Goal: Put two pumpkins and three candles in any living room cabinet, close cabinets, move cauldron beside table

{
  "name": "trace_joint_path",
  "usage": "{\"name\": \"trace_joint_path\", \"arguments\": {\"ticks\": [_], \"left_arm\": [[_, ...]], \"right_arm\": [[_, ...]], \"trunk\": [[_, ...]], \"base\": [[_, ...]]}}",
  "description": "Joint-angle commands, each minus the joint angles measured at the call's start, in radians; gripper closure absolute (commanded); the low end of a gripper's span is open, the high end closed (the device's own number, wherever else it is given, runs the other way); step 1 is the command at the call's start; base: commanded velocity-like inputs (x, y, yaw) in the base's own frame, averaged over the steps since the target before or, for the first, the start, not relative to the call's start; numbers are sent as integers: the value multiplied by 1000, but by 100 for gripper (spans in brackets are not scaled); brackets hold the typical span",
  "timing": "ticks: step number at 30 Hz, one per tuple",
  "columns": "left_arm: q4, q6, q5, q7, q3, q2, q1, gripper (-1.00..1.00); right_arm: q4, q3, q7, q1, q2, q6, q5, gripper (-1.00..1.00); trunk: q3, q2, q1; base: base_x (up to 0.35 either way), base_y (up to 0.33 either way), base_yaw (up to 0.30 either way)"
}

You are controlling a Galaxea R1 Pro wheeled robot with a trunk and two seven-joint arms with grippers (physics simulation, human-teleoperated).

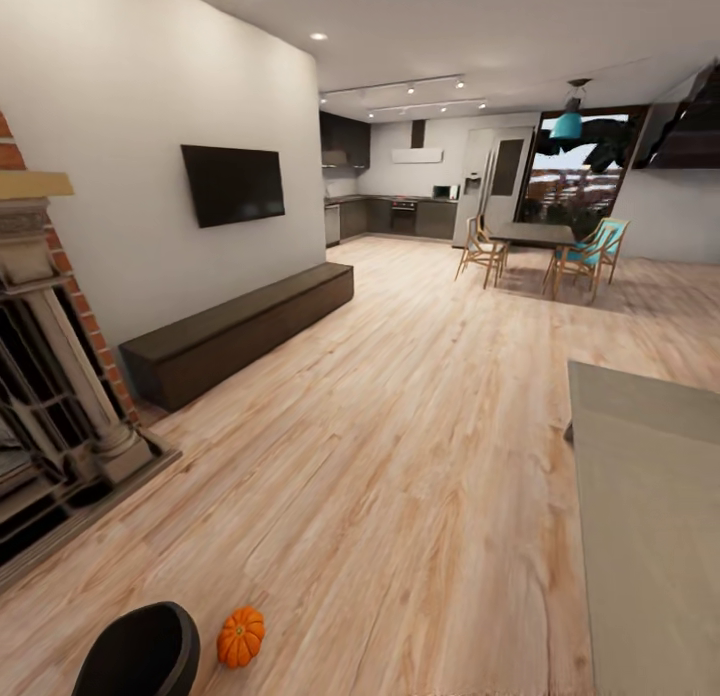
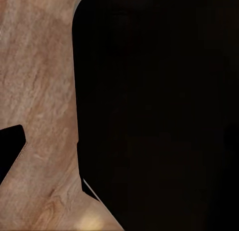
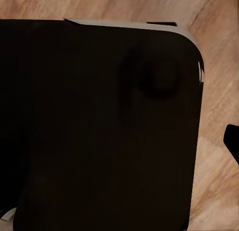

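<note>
Honestly, neither tool's state can be told: both wrist views look onto a dark body over wooden floor [image 2: 35, 91]. Ahead, one orange pumpkin [image 1: 241, 636] lies on the floor just beside the black cauldron [image 1: 140, 654]. Farther off, the long dark cabinet [image 1: 240, 331] stands shut below the wall TV [image 1: 233, 183]. A grey table [image 1: 650, 516] sits right.

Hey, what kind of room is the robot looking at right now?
Most likely an open-plan home: a living room with a wall TV over a long low cabinet and a brick fireplace, opening onto a dining table and kitchen beyond.
</note>
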Motion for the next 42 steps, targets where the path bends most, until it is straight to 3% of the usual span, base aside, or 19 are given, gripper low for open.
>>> {"name": "trace_joint_path", "arguments": {"ticks": [1, 10, 18, 42], "left_arm": [[-1, -2, 0, 0, 0, 0, 0, -100], [-1, -2, 0, 0, 0, 1, 0, -100], [-1, -2, 0, 0, 0, 0, 0, -100], [-1, -2, 0, 0, 0, -2, 0, -100]], "right_arm": [[1, 0, 3, -1, 0, -3, 0, -100], [1, 0, 3, -1, 0, -3, 0, -100], [1, 0, 0, -1, 0, -5, -2, -100], [1, 1, -11, -1, 0, -5, 6, -100]], "trunk": [[-1, 0, 0], [-1, 0, 0], [-1, 0, 0], [-14, 0, 0]], "base": [[0, 0, -289], [52, 110, -273], [16, 61, -33], [60, -39, 234]]}}
